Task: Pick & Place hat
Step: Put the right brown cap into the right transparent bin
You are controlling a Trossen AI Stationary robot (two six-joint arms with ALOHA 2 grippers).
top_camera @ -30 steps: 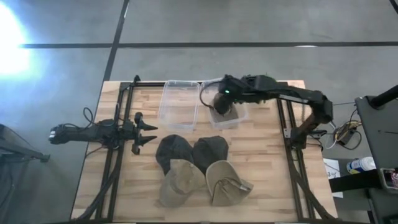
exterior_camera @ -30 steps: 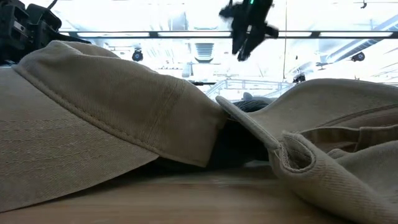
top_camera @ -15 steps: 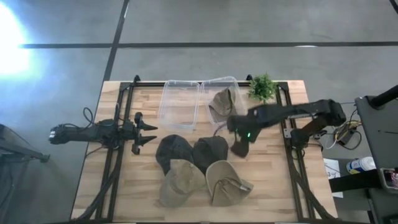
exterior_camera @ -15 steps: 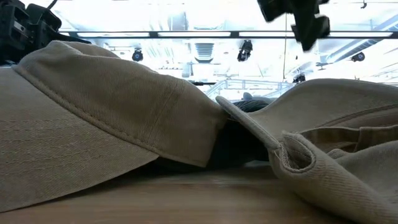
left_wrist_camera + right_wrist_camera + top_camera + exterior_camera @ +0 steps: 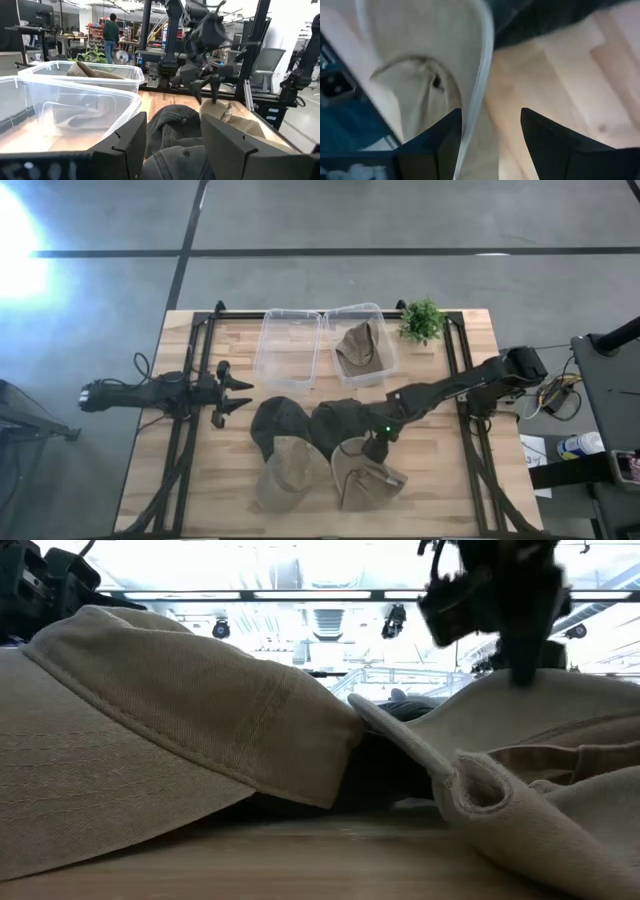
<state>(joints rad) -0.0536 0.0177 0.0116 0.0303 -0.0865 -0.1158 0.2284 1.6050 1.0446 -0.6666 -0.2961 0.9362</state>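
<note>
The right gripper (image 5: 376, 448), fingers spread and holding nothing, hangs low over the upturned tan hat (image 5: 362, 474) at the near right of a cluster of four hats on the wooden table (image 5: 430, 430). Another tan hat (image 5: 358, 347) lies inside the right-hand clear bin (image 5: 383, 330); the left-hand clear bin (image 5: 288, 348) stands beside it, a small green plant (image 5: 422, 320) to the far right. The left gripper (image 5: 232, 390) waits at the table's left side, fingers apart. No readable writing shows.
</note>
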